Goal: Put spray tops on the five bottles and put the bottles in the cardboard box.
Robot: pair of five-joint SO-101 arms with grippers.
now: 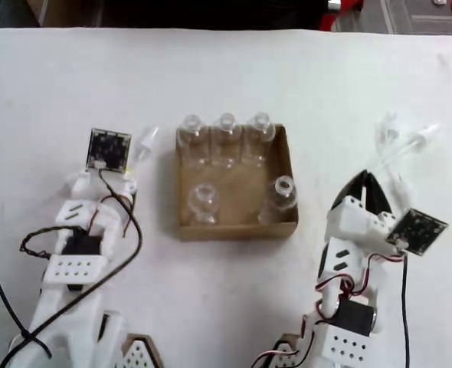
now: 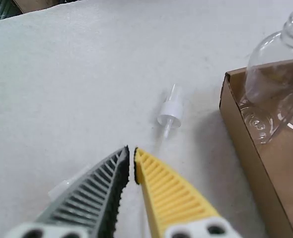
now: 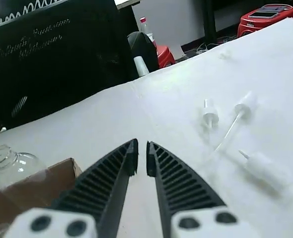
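Note:
Five clear bottles without tops stand in the cardboard box point(image 1: 290, 165): three in the back row point(image 1: 226, 136) and two in front point(image 1: 204, 202). One spray top point(image 1: 148, 142) lies on the table just left of the box. In the left wrist view this spray top point(image 2: 170, 109) lies a short way ahead of my left gripper point(image 2: 132, 159), which is shut with nothing seen between its fingers. Three spray tops point(image 1: 401, 140) lie right of the box. My right gripper point(image 1: 366, 176) is slightly open and empty, short of those spray tops point(image 3: 246, 104).
A bottle point(image 2: 275, 84) and the box wall point(image 2: 243, 144) are beside the left gripper. A pale translucent piece point(image 2: 62, 188) lies under the left fingers. The table's far edge, with dark furniture point(image 3: 62, 44) behind it, lies beyond the right gripper.

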